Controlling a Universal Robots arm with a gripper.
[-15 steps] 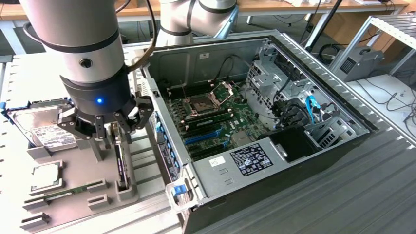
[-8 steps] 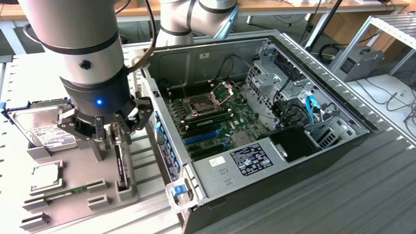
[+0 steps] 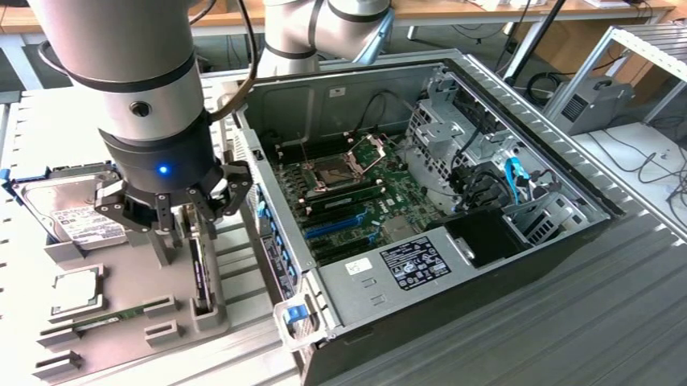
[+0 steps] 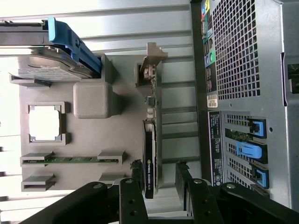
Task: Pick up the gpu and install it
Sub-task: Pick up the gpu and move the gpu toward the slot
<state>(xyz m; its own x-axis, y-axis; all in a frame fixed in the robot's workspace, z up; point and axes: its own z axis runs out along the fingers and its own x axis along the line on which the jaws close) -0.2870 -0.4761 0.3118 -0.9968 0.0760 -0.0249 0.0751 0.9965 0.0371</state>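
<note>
- I get bright, even light across the exterior view; shadows on the table (image 3: 32, 129) fall soft and faint.
- The arm (image 3: 140, 72) carries a broad pale sheen, and a small blue light (image 3: 162, 170) glows on it.
- Inside the computer case (image 3: 355, 301) it is dimmer.
- In the wrist view the square chip (image 4: 44, 122) burns out to plain white, while the tool (image 4: 159, 167) reads near black.

The end effector (image 4: 158, 169) straddles the edge-standing gpu (image 4: 150, 135), fingers apart.
</note>
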